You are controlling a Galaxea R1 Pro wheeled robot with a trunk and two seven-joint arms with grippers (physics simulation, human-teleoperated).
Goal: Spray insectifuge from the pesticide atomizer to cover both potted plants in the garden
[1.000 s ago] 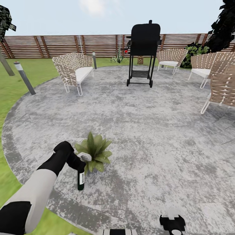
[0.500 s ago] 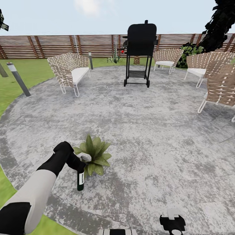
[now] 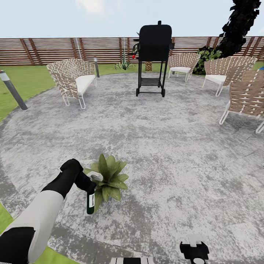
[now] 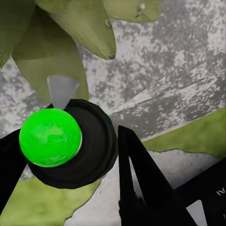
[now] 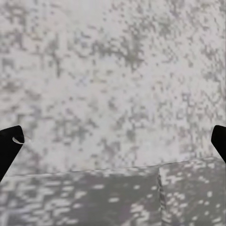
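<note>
Head view: the left gripper sits at about 7 o'clock in the picture, closed around the upper part of the pesticide atomizer, which hangs downward from it, dark with a white label. Just beside it, toward 3 o'clock, one potted plant spreads its olive leaves on the round grey patio; bottle and leaves overlap in the picture, though I cannot tell whether they touch. Far off at 12 o'clock stands a black grill before the slatted fence, with woven chairs around the paving. The right gripper shows at the 5 o'clock edge.

Left wrist view: the dark fingers flank the atomizer's round dark body, seen end-on, with a bright green ball drawn on it. Speckled leaves lie just beyond, over grey paving and a strip of lawn.

Right wrist view: two dark fingertips stand wide apart at opposite edges, nothing between them, above bare paving.

The bottle looks light, rigid and smooth, so it could twist or slip in a two-finger pinch; holding it around the upper body, as now, seems sound. The leaves look soft and yielding, so brushing them should do little harm.
</note>
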